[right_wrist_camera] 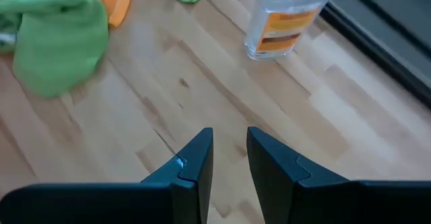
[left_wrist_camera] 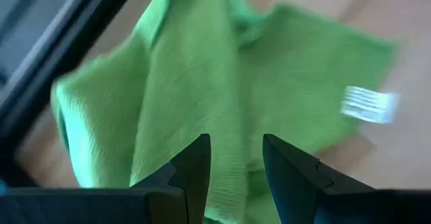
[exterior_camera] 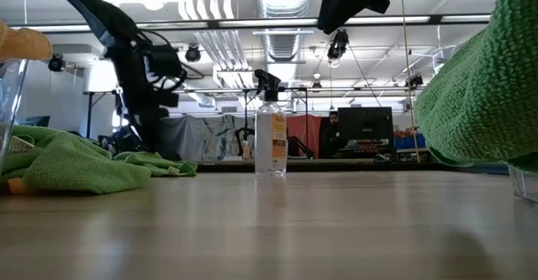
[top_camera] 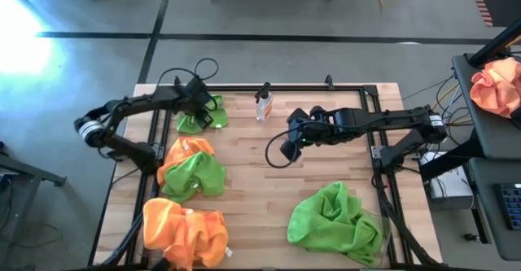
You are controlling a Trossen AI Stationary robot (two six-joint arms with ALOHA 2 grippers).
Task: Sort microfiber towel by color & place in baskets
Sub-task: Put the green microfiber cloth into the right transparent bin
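The left tool [top_camera: 205,102] hangs directly over a lone lime-green microfiber towel [top_camera: 201,116] lying crumpled at the far left of the tabletop [top_camera: 252,181], close to the dark frame rail. In the left wrist view the two dark fingers [left_wrist_camera: 195,163] stand a narrow gap apart with nothing between them; the green cloth fills the space just past their tips, so the towel lies straight ahead of and below this tool. The cloth has no clear long axis; a white label [left_wrist_camera: 369,104] marks one edge.

The right tool [top_camera: 291,145] hovers over bare wood near the tabletop's middle, its fingers [right_wrist_camera: 192,163] also slightly parted and empty, with a clear spray bottle [top_camera: 263,104] just beyond it. It stands well apart from the lone towel, so the left arm is plainly the nearer.

Nearer the front, a mixed orange-and-green heap [top_camera: 191,167] lies on the left; an orange pile [top_camera: 183,232] fills one clear basket [top_camera: 218,216] at the front left, and a green pile [top_camera: 334,218] fills the other basket [top_camera: 384,226] at the front right. The lone towel probably belongs there, diagonally across the tabletop.
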